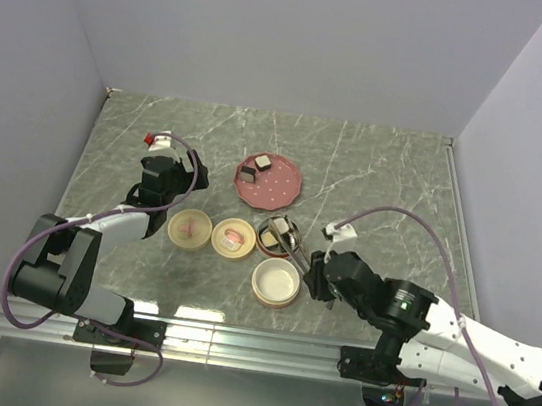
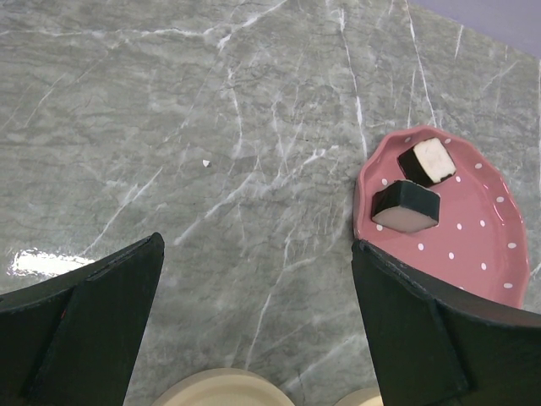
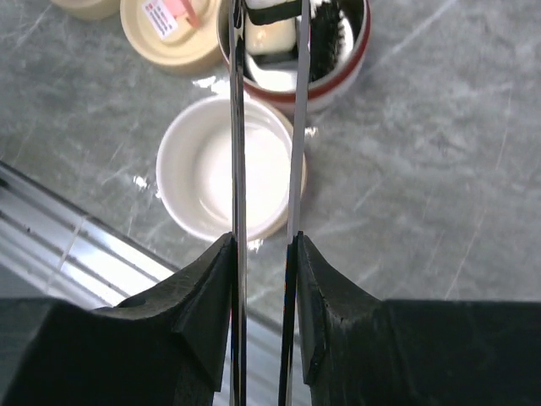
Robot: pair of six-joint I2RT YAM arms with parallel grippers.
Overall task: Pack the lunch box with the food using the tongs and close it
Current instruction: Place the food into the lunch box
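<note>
Two black-and-white food blocks (image 1: 248, 174) (image 2: 407, 207) lie on the pink dotted plate (image 1: 277, 196) (image 2: 490, 245). My left gripper (image 1: 176, 175) (image 2: 258, 245) hangs open over bare marble to the left of the plate, holding nothing. My right gripper (image 1: 314, 270) (image 3: 264, 241) is shut on the silvery tongs (image 1: 295, 250) (image 3: 237, 127). Their tips reach into the red-rimmed round lunch box bowl (image 1: 265, 247) (image 3: 338, 89). A white and black food block (image 3: 272, 34) sits between the tong arms there, with a dark piece (image 3: 334, 34) beside it.
An empty white round bowl (image 1: 276, 283) (image 3: 194, 169) stands just in front of the red-rimmed one, under the tongs. Two cream lids (image 1: 190, 229) (image 1: 234, 237) with pink knobs lie left of it. A metal rail (image 1: 252, 337) marks the table's near edge.
</note>
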